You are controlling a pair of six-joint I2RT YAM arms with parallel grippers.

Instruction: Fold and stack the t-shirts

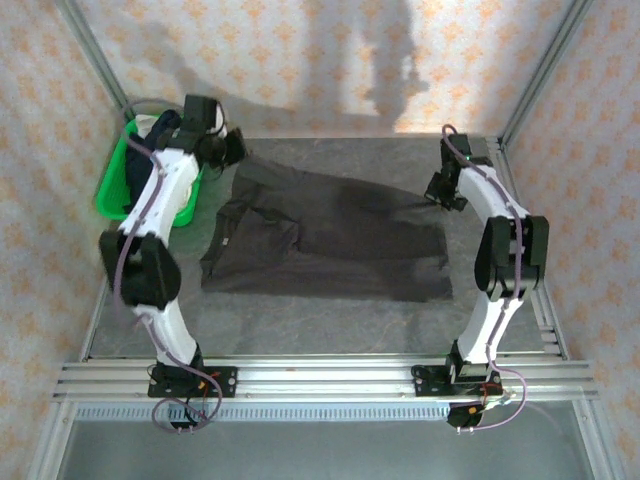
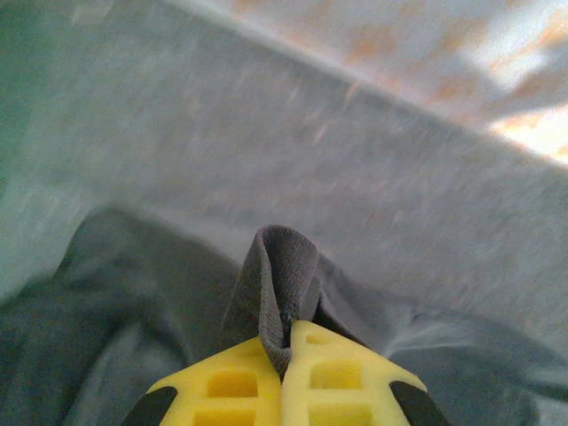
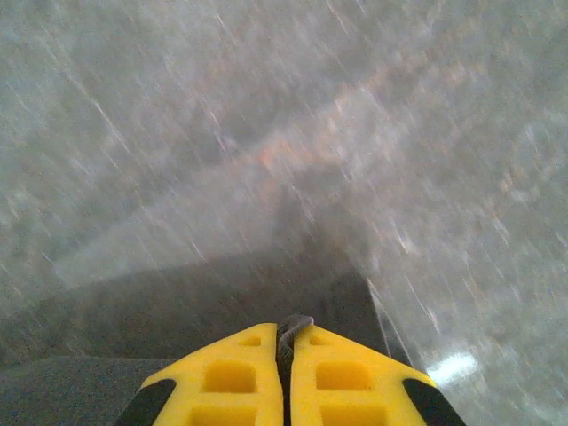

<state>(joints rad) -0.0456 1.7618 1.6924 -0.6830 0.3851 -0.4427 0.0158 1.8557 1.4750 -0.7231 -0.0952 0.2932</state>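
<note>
Robot lab cell: silver aluminium extrusion rails framing a grey stone-look tabletop, cream orange-flowered wallpaper panels as walls, two white-and-black robot arms bolted to the near rail.

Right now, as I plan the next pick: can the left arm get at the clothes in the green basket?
Probably not yet. The left gripper is close beside the green basket, but it is shut on a fold of the dark shirt and would have to let go first.
</note>
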